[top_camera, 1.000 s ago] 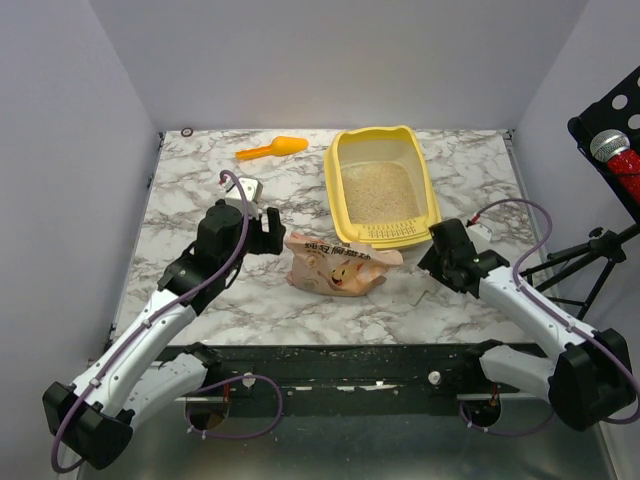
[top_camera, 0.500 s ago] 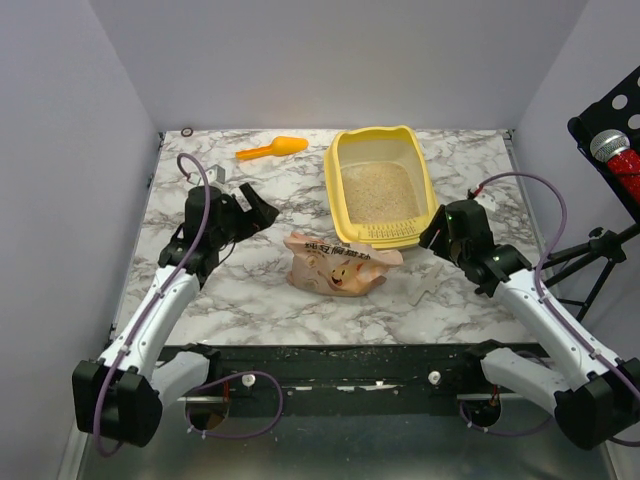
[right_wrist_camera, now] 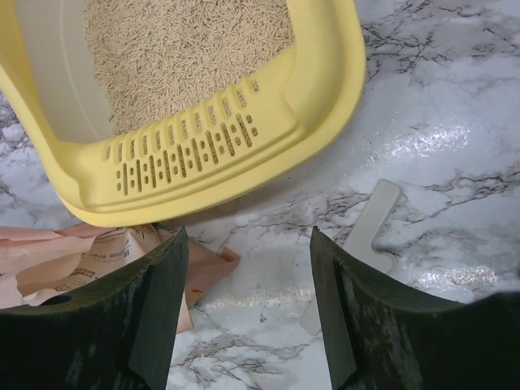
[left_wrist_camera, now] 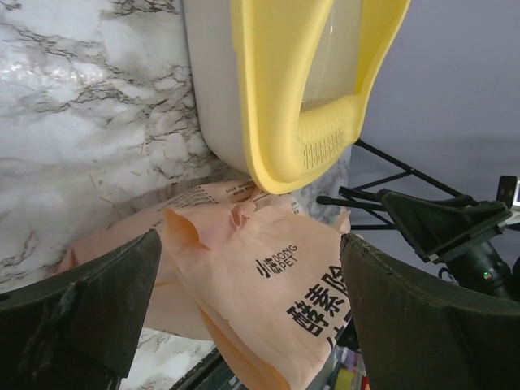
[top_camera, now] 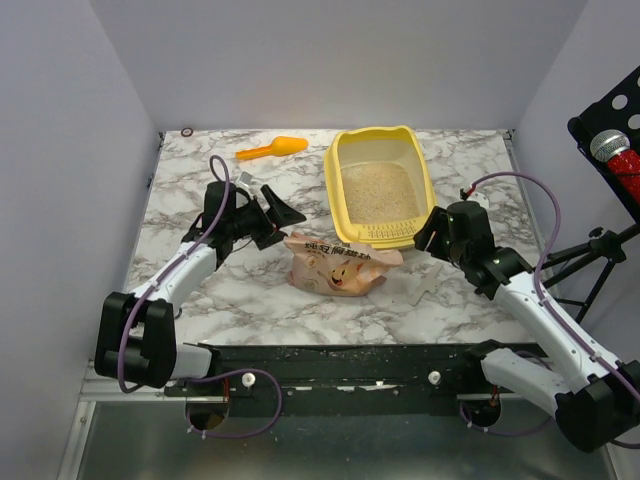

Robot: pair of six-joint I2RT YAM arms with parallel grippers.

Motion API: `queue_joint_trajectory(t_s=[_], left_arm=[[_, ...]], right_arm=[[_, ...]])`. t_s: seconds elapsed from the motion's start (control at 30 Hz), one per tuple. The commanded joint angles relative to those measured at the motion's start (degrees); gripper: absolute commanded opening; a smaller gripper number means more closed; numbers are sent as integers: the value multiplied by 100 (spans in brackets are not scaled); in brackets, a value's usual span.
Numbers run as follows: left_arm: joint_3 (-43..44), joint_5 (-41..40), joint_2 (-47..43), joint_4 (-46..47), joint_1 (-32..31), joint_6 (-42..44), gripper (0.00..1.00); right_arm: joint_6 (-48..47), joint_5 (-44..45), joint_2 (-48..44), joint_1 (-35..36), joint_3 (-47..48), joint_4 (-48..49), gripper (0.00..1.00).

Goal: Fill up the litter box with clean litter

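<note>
The tabletop (top_camera: 200, 290) carries the box (top_camera: 383, 132) against its far edge, right of centre. The bag (top_camera: 338, 265) lies on its side mid-tabletop, its crumpled top tucked just under the box's near slotted lip. Litter (top_camera: 380, 192) covers the box floor in a shallow layer, so the fill looks partly done. A scoop (top_camera: 272, 149) lies by the far edge, left of the box and well apart from both arms.

The step in hand appears to be a two-armed pickup of the bag for pouring. To do it well, each claw should bite a firm fold at its own end of the bag, not a loose flap, since the thin creased material will likely slip or tear. The bag should come up and back toward the near edge first, clear of the lip, so the box is not dragged or tipped. Where the bag's mouth sits cannot be told, so it should be kept high until it is over the box.

The left claw (top_camera: 283, 218) is spread wide and empty, with the bag's left end framed between its fingers but not touched. The right claw (top_camera: 428, 238) is released too, holding nothing, and hangs over bare marble beside the bag's right end and the box's near right corner.
</note>
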Motion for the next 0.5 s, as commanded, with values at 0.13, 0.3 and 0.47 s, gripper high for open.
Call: queue_joint_trajectory(t_s=[0.13, 0.3, 0.47], left_arm=[[-61, 788, 399, 905, 34, -461, 99], [-219, 937, 470, 1143, 34, -540, 99], [-219, 920, 321, 583, 34, -102, 99]], right_arm=[[-38, -253, -162, -24, -183, 146, 68], [-55, -341, -171, -24, -245, 147, 67], [-82, -332, -206, -24, -262, 147, 67]])
